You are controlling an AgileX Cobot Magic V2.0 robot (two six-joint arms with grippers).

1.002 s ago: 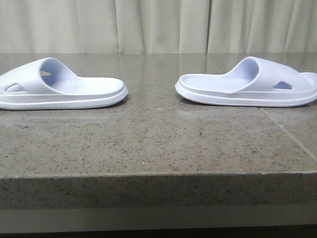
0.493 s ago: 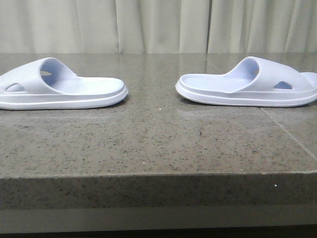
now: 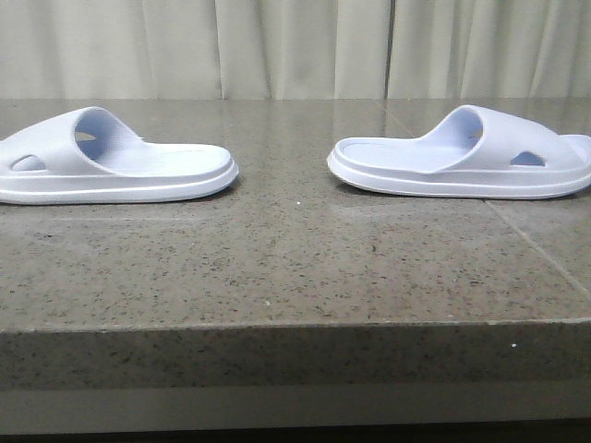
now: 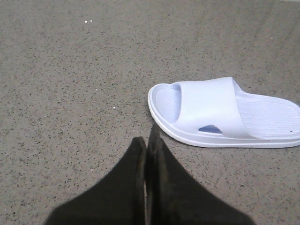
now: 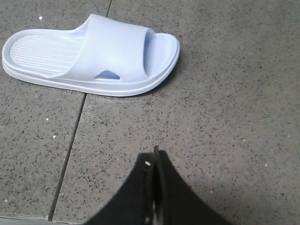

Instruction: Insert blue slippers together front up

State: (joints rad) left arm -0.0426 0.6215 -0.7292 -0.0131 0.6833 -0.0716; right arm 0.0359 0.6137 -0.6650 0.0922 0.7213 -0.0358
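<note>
Simply 2 pale lavender-blue foam slippers [image 3: 115, 164].

Soft, even overhead light; faint sheen on the stone counter [image 3: 295, 268]; thin shadows; all views sharp

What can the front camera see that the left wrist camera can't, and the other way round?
Only the front view shows both slippers, the left slipper and the right slipper, lying apart with heels facing each other, plus the curtain behind. Only the left wrist view shows the left gripper, its fingers shut and holding nothing, short of the slipper. Both show the left slipper sole-down on the speckled table.
</note>
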